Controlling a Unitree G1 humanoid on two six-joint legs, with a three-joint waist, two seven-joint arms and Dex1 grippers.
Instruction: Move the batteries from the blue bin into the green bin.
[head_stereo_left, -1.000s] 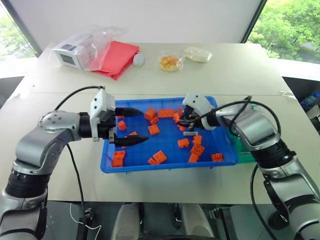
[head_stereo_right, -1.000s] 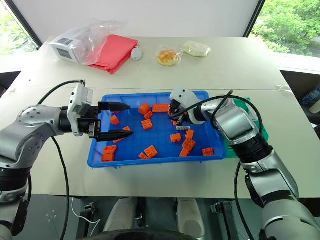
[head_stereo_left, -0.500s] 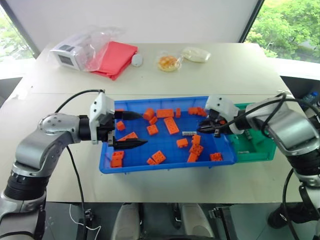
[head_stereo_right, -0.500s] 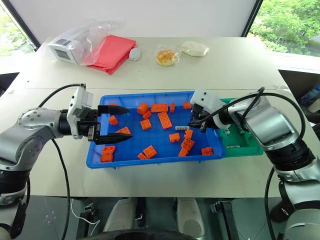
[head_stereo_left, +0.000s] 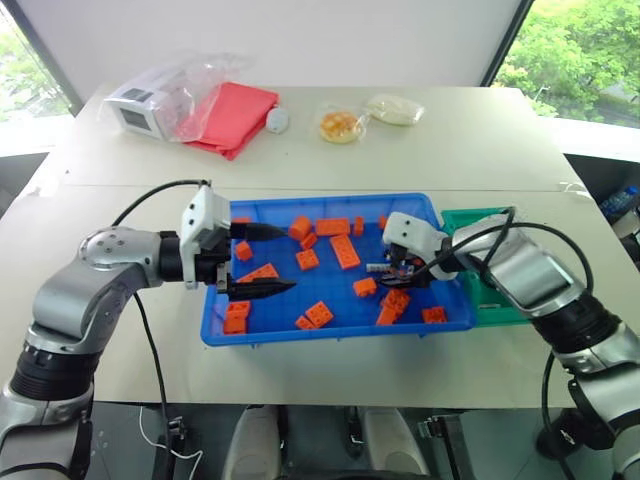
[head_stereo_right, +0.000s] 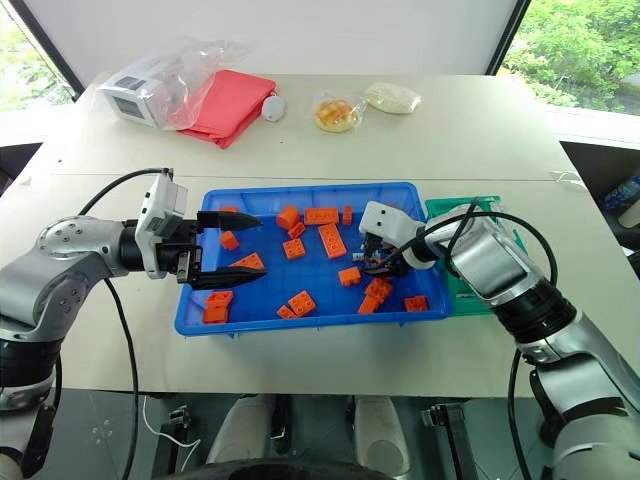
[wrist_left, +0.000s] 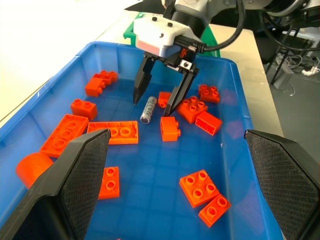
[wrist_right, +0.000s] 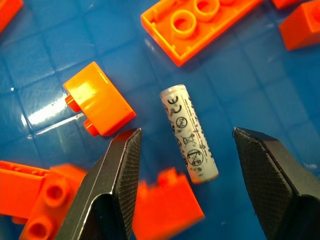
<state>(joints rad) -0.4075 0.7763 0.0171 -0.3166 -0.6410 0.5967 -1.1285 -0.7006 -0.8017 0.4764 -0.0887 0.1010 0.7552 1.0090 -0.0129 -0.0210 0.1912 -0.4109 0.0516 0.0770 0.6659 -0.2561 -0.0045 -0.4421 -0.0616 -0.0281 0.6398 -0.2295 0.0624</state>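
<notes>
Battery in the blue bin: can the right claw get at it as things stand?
Probably yes. The right claw is open, its fingers straddling the battery, which lies flat on the blue bin floor. An orange brick sits close beside it but apart.

Glossy plastic blue bin (wrist_right: 60, 45) holds a smooth metallic battery (wrist_right: 189, 134) among shiny bricks (wrist_right: 98, 98).

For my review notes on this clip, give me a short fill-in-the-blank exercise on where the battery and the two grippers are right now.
1. The battery lies on the floor of the ____ bin.
2. The right gripper hangs over the battery with its fingers ____.
3. The bricks scattered around the battery are all ____ in colour.
4. The left gripper holds ____ between its fingers.

Missing words: blue; open; orange; nothing
</notes>
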